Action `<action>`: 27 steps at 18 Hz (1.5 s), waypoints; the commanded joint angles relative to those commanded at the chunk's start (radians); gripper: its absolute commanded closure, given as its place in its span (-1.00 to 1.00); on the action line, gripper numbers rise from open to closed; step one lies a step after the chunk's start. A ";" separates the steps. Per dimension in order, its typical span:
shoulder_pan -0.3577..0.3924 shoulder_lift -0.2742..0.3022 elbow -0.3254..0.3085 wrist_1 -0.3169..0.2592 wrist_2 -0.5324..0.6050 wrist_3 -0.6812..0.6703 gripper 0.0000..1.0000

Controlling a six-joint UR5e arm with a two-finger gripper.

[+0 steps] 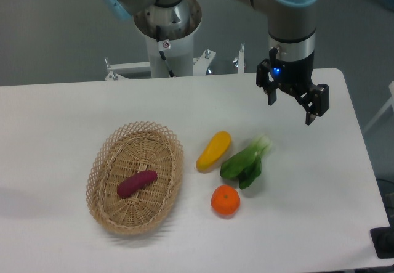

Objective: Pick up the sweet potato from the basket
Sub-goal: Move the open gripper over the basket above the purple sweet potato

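From where I stand, the sweet potato (137, 183) lies inside the basket (103, 156), roughly at the middle of its woven floor, turned on a slant with one tapered end toward the near left and the other toward the far right. The basket sits on the left half of the white tabletop (55, 119). Nothing is touching the tuber.

The tool (290, 108) hangs over the right side of the tabletop, well apart from the basket, its two fingers spread with open air between them and nothing held. A small blue light glows on the wrist above it.

Between the basket and the tool lie three other things: a yellow squash (213, 150) just right of the basket's rim, a leafy green vegetable (246, 162) beside the squash with its pale stalk end pointing away from me, and a round orange fruit (225, 200) near the front, close under the leaves
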 joint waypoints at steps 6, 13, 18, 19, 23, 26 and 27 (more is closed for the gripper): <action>-0.014 -0.009 0.006 0.000 0.002 -0.011 -1.00; -0.041 -0.044 -0.037 0.063 -0.127 -0.223 -1.00; -0.158 -0.057 -0.032 0.149 -0.138 -0.452 -1.00; -0.181 -0.054 -0.037 0.152 -0.137 -0.489 -1.00; -0.239 -0.055 -0.038 0.150 -0.143 -0.500 -1.00; -0.320 -0.098 -0.049 0.152 -0.140 -0.502 -1.00; -0.339 -0.113 -0.072 0.153 -0.137 -0.502 -1.00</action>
